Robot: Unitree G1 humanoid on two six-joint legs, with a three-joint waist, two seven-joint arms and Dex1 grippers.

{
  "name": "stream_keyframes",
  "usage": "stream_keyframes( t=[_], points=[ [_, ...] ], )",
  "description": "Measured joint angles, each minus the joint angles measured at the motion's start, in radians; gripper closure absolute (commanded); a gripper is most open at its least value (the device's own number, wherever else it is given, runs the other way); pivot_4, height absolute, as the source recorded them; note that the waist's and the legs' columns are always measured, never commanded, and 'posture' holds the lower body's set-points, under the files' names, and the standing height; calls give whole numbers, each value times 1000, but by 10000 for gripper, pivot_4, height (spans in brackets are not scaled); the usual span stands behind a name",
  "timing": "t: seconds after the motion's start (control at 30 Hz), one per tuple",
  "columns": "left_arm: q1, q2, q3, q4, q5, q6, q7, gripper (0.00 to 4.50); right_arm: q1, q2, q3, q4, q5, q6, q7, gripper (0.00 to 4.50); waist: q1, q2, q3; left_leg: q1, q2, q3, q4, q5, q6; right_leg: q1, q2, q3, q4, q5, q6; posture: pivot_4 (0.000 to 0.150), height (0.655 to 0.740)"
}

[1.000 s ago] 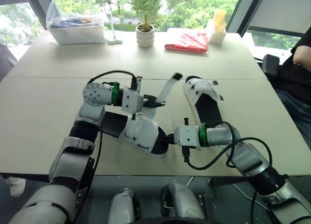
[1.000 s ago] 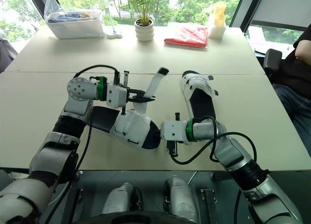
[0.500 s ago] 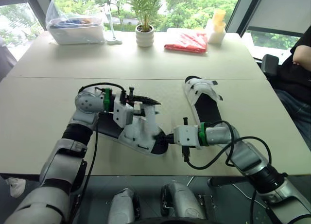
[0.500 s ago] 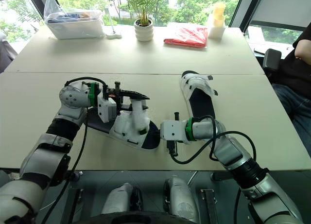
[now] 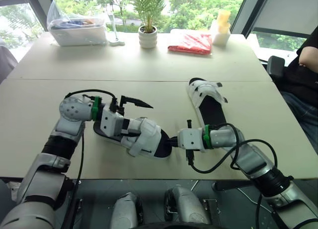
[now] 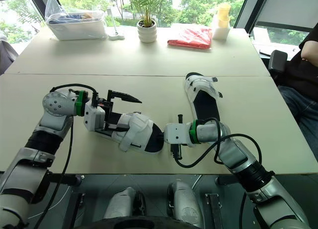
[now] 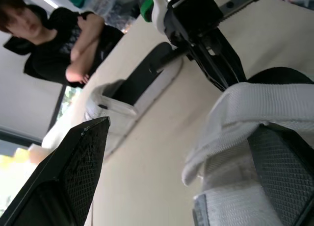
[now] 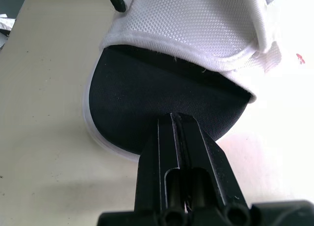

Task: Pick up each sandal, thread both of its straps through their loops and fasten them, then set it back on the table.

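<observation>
A wide beige table (image 5: pixel 44 95) takes most of the scene, and at its right edge a person (image 5: pixel 304 72) in a black shirt sits with arms folded. On the far side stand a clear plastic bin (image 5: pixel 79 34), a folded red cloth (image 5: pixel 191 41), a potted plant (image 5: pixel 148 35) and some yellow and white containers (image 5: pixel 222 28). The far sandal (image 5: pixel 211 110) lies on the right half of the table, black footbed up, with its white straps across the far end. The near sandal (image 5: pixel 149 142) lies on the near half, between the two arms, its black toe pointing to the robot's right. The left gripper (image 5: pixel 141 118) is at the sandal's white upper with its fingers wide apart: one finger (image 5: pixel 135 101) stands free in the air above the sandal, the other is low beside the white strap (image 7: pixel 255 103) (from the pictures I cannot tell if it touches the strap). The right gripper (image 5: pixel 172 141) has its fingers pressed together on top of the black footbed at the toe, so it holds the near sandal down there.
</observation>
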Motion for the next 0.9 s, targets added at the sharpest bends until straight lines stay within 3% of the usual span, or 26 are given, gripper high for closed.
stream_keyframes(
  t=[0.23,0.37,0.57,0.63,0.73,0.9],
  points=[
    [-1,78,4,-46,12,174,-7,319,-2,1,3,3,0,-3,1,45000,-1,1,0,0,0,0,0,0,0,0,0,0,0,0,0,1500,7241],
    [-35,164,15,-80,-7,612,-4,319,-6,0,5,5,-2,-4,7,45000,-1,1,0,0,0,0,0,0,0,0,1,0,0,0,0,1500,7241],
    [-114,197,31,-60,-61,1021,-55,319,-13,1,6,9,-2,-4,18,45000,-1,0,0,0,0,0,0,0,0,-1,1,0,0,0,0,1500,7241],
    [-137,273,17,-108,-140,1267,-124,319,-14,5,9,9,-2,-6,18,45000,-5,0,0,-1,1,1,0,0,0,-2,1,1,0,-1,0,1500,7241],
    [-93,459,-13,-319,-346,1486,-189,319,-9,4,7,9,-2,-11,22,45000,-4,1,0,1,1,0,-2,0,0,-1,1,2,-1,-1,1,1500,7241],
    [-20,522,-87,-497,-499,1611,-204,319,-12,6,3,18,-10,-11,21,45000,1,2,-1,0,1,-1,0,0,-1,0,1,2,0,-2,0,1500,7241]
  ],
)
